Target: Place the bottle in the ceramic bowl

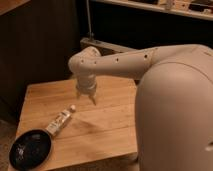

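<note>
While the pincer (86,96) hangs released, the bottle (61,120) lies at its 7 o'clock; cap nearest. Its axis runs 1 to 7.

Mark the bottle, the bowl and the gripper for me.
bottle (60,122): camera view, label at mid-body.
bowl (29,149): camera view, bare inside.
gripper (86,98): camera view, between fingertips, above table (110,127).
</note>
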Tool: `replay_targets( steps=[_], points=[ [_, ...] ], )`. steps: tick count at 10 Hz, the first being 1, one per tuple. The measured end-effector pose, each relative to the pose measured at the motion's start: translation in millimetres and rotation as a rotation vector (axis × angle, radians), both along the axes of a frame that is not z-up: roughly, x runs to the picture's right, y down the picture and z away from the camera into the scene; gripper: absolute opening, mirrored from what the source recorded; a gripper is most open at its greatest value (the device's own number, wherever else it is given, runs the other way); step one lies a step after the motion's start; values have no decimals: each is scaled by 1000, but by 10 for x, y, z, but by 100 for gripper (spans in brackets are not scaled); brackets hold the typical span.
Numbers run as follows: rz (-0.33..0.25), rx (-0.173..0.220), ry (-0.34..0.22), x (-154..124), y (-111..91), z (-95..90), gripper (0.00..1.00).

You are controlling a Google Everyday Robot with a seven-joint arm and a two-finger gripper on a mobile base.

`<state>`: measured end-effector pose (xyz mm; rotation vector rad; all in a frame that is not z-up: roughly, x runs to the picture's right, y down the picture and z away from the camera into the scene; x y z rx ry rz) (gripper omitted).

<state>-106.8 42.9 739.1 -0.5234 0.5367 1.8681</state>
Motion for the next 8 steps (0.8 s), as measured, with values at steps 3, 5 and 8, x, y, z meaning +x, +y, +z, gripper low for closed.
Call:
replay_targets(
  steps=[3, 5, 8],
  points=[
    [-3, 1, -6, -275, -65, 72, 65],
    [-8, 0, -8, -389, -91, 139, 65],
    [-10, -16, -17, -495, -51, 271, 65]
  ],
)
